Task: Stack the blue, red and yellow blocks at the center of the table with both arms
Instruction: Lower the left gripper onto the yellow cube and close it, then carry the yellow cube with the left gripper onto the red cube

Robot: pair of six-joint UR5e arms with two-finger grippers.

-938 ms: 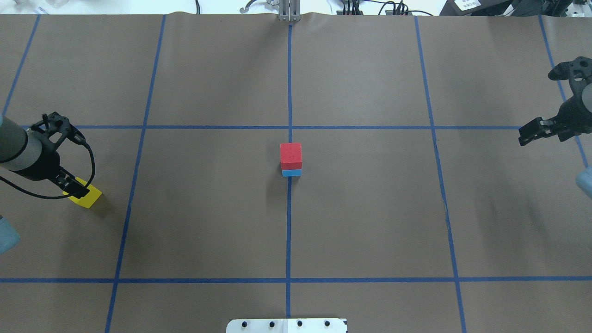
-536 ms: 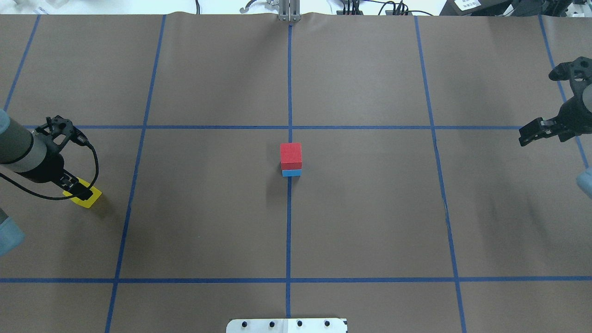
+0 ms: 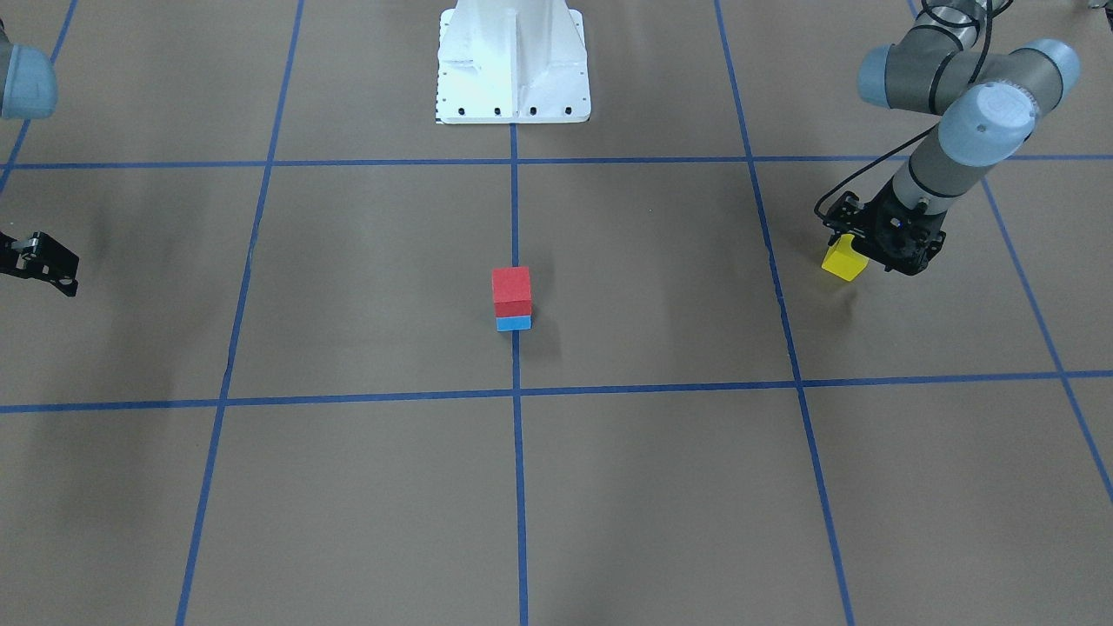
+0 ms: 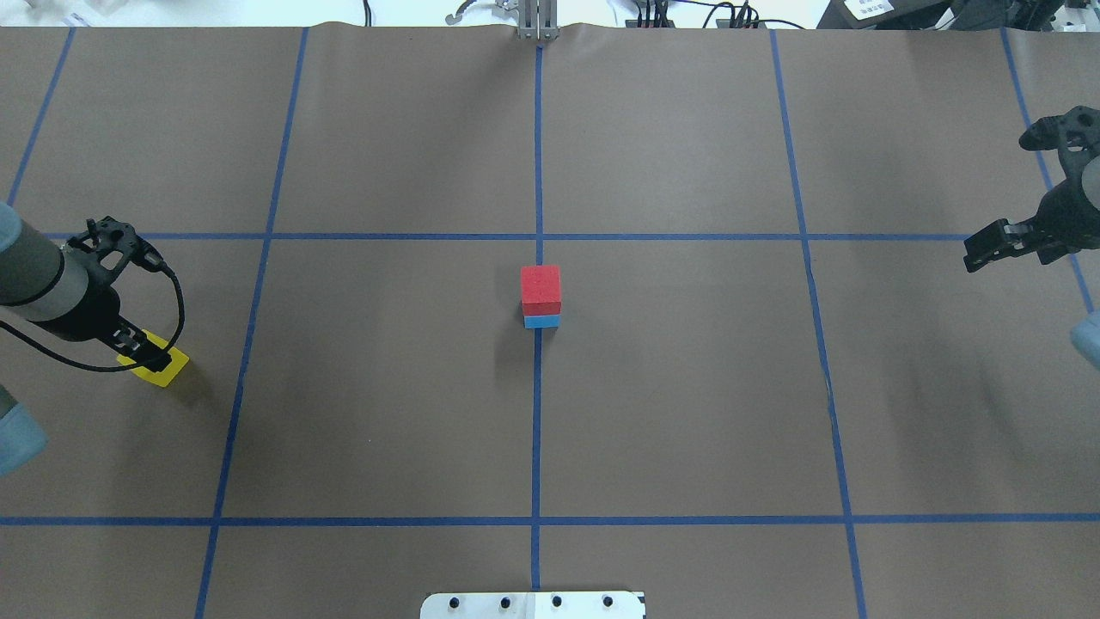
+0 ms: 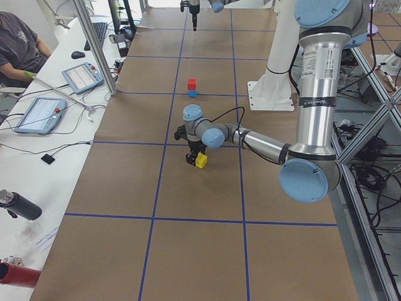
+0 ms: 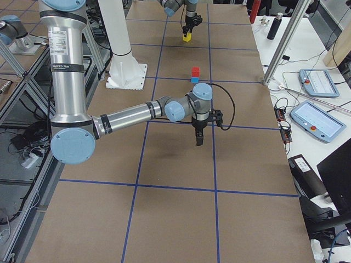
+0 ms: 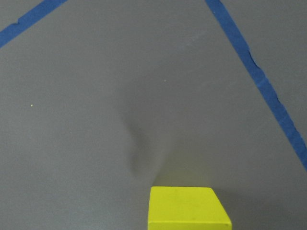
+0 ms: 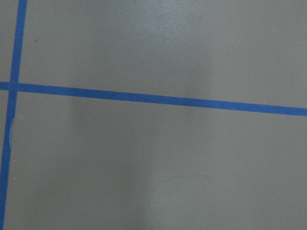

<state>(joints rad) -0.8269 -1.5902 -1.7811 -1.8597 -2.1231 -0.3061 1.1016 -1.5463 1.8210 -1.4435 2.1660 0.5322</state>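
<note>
At the centre of the brown taped desk (image 4: pixel 687 387), the small matte red cube (image 4: pixel 540 290) sits squarely on the light blue cube (image 4: pixel 541 321), right on the middle tape line; that two-block pile has not shifted over the last second. What has changed is on the desk's left side: the left arm's black two-finger claw (image 4: pixel 144 351) has drifted a little to the right and settled lower over the small matte yellow cube (image 4: pixel 159 367), which has stayed in the same spot. In the front-facing view the claw (image 3: pixel 856 246) hangs directly over the cube's far part, its fingers straddling or touching the block, but no view shows plainly whether they have closed, so I cannot tell if it is gripped. The left wrist view shows the yellow cube (image 7: pixel 187 207) right under the camera with its shadow close beside it, so it looks to be resting on the desk.

The right arm's claw (image 4: pixel 984 251) hangs parked at the far right edge with nothing in it, its fingers wide open.

By my reading, two thirds of the stack is done, and the grasp of the last block is just being set up.
</note>
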